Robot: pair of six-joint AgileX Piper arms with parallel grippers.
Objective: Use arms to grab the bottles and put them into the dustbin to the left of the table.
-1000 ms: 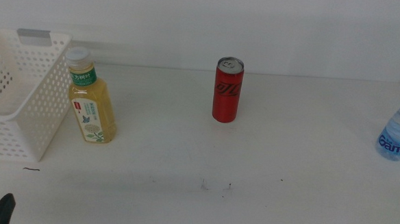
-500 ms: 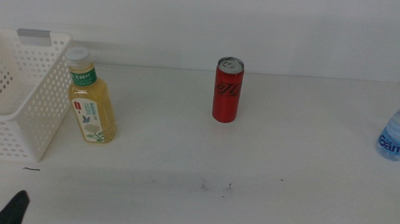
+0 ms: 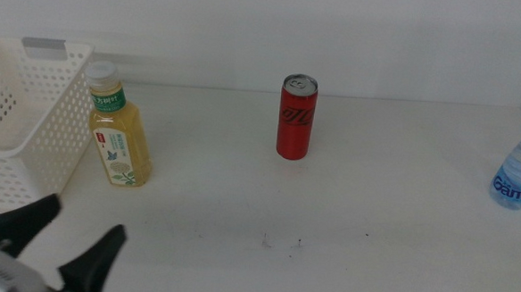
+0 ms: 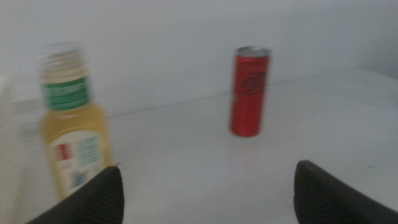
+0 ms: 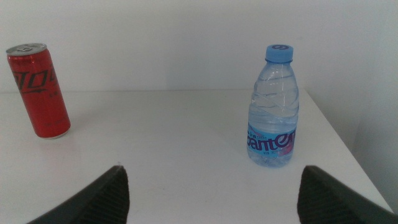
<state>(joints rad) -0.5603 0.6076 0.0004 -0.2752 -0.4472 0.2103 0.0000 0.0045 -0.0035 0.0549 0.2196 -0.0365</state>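
Observation:
A yellow tea bottle (image 3: 118, 131) with a white cap stands upright beside the white dustbin (image 3: 20, 133) at the table's left. A slim red can (image 3: 297, 117) stands mid-table. At the right edge a clear blue-capped water bottle (image 3: 520, 173) stands, cut off by the frame. My left gripper (image 3: 70, 233) is open at the bottom left, its jaws pointing toward the tea bottle (image 4: 71, 121) with nothing between them; the can (image 4: 249, 91) also shows in its wrist view. My right gripper (image 5: 211, 196) is open, facing the water bottle (image 5: 273, 107) and the can (image 5: 40, 90), out of the middle view.
The white table (image 3: 328, 212) carries a few small dark specks near its front. A plain white wall stands behind it. The table's right edge runs to the right of the water bottle in the right wrist view.
My left gripper has risen into the middle view from the bottom left corner and moved forward toward the tea bottle. The bottles and the dustbin have not moved.

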